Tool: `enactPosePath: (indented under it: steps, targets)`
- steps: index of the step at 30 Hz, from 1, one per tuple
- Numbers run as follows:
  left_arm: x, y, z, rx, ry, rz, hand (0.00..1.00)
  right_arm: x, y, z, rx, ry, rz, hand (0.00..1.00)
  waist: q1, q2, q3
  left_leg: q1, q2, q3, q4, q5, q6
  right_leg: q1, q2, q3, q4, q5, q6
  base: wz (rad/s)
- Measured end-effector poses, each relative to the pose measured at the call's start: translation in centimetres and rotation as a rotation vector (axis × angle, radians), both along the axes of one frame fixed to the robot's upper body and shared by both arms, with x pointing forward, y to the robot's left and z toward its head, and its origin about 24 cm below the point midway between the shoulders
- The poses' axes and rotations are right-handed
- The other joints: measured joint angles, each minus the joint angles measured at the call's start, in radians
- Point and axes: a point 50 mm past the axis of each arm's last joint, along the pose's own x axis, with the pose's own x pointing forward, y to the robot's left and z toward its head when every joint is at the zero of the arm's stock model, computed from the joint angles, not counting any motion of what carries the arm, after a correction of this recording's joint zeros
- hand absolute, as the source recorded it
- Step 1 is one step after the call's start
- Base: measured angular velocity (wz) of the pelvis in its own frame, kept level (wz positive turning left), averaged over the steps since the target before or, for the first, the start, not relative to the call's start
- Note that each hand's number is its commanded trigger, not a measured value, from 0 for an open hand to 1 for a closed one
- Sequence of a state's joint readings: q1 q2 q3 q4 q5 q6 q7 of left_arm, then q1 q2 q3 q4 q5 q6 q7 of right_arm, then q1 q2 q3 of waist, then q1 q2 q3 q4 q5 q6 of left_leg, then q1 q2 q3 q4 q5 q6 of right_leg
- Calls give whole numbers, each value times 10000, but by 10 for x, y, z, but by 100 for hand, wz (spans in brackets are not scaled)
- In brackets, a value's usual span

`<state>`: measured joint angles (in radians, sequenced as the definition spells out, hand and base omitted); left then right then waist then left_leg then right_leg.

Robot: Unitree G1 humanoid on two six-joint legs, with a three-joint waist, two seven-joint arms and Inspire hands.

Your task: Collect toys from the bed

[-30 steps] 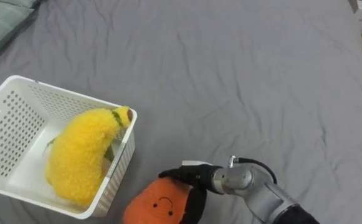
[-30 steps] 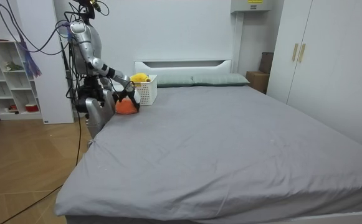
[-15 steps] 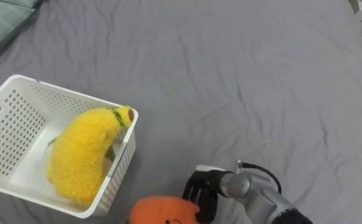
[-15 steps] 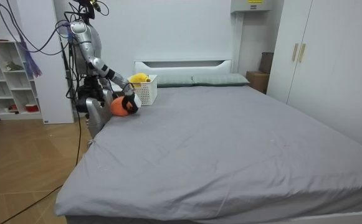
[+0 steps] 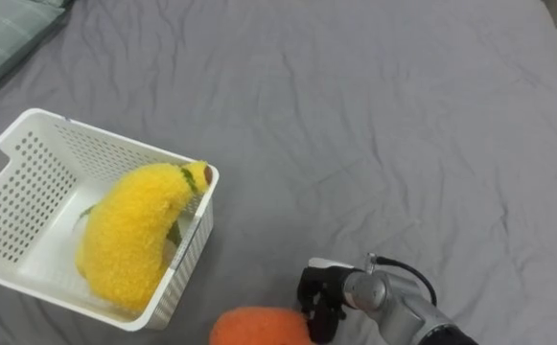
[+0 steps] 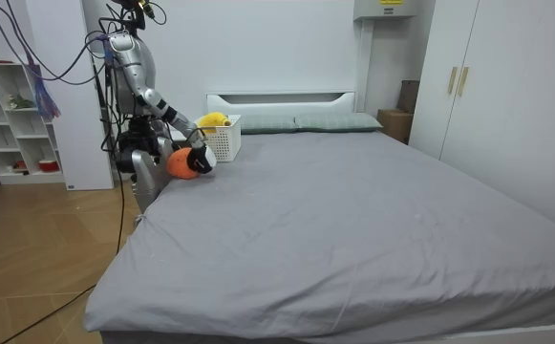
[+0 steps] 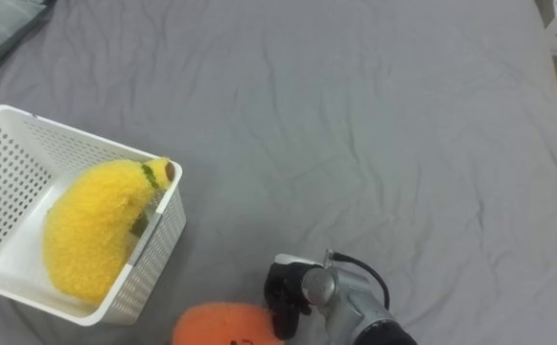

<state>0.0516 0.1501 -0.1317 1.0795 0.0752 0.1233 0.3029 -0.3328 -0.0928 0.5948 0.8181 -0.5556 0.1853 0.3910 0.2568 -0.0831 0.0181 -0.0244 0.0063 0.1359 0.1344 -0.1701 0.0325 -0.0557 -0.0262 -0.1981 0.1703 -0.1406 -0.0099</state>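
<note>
Looking down through the head camera, I have the white perforated basket (image 5: pixel 190 257) on the left of the bed, sitting flat on the grey sheet (image 5: pixel 374 125). Inside it lies one yellow plush banana (image 5: pixel 129 235), slumped from the near corner up to the right-hand rim, with its green-and-brown tip resting over the top edge. The rest of the basket floor, towards the left wall, shows bare plastic.

The toy I am after, a round orange plush toy (image 5: pixel 259 328), is at the bottom of the eye view, just beside the basket's near right corner and outside it. The right hand (image 5: pixel 318 302) comes in from the lower right with its dark fingers nearly shut beside the toy's right side. In the room view the toy rests on the mattress beside that hand, next to the basket.

A green pillow (image 5: pixel 5 34) lies past the basket at the upper left corner. The sheet between the toy and the basket is wrinkled and carries nothing. In the room view the robot stands at the bedside near the headboard (image 6: pixel 282 100), with a white shelf unit (image 6: pixel 10 115) behind it and a wardrobe (image 6: pixel 487 86) across the bed.
</note>
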Motion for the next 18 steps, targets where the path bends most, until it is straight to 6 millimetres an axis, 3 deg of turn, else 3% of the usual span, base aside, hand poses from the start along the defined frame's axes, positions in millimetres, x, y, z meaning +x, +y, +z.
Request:
enactPosePath:
  steps: [18]
  targets:
    - [-1,-1,0,3,-52,-111,0,6,-6,3,740,-228,-955,100,-18,74,48,-57,0,-64,-5,-2,-1,-6,-10,-174,-21,-1,1,1]
